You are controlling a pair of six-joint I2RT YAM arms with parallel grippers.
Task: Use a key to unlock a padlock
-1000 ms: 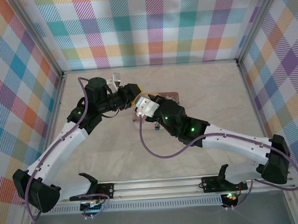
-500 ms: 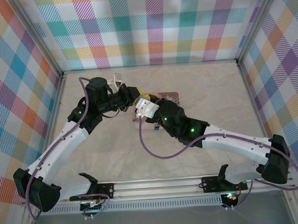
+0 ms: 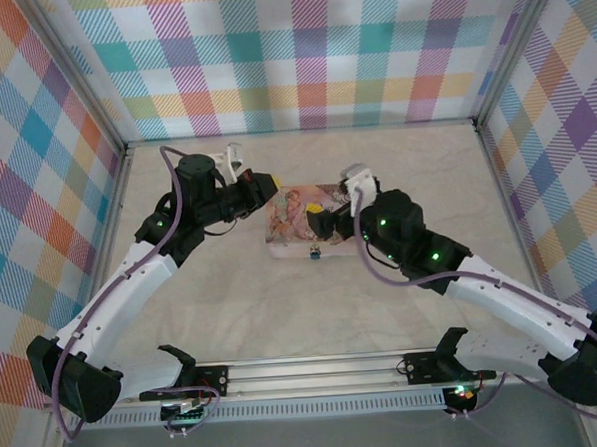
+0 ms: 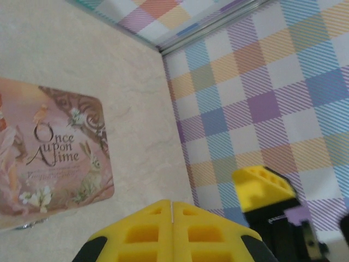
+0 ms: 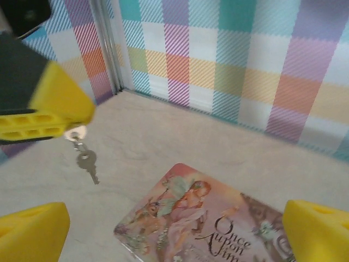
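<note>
The padlock (image 3: 315, 251), tiny and blue, lies at the front edge of the pink floral tin (image 3: 300, 216). My left gripper (image 3: 269, 188) hovers off the tin's left end, shut on the key. In the left wrist view the key (image 4: 172, 212) is a thin silvery sliver pinched between the yellow fingers (image 4: 142, 232). In the right wrist view a small key (image 5: 87, 162) dangles on a ring below the left gripper's yellow finger (image 5: 46, 112). My right gripper (image 3: 328, 214) stands wide open over the tin's right part, its fingertips (image 5: 32, 232) far apart with nothing between them.
The tin (image 5: 218, 224), printed "Once Upon a Time", lies flat on the pale table (image 3: 416, 167). Plaid walls (image 3: 310, 63) close in the back and both sides. In the left wrist view one yellow finger of the right gripper (image 4: 262, 188) is close by on the right.
My right gripper opened wide and drew back to the right, away from the left gripper, uncovering the tin. The left gripper closed on the key and stayed near the tin's left end.
</note>
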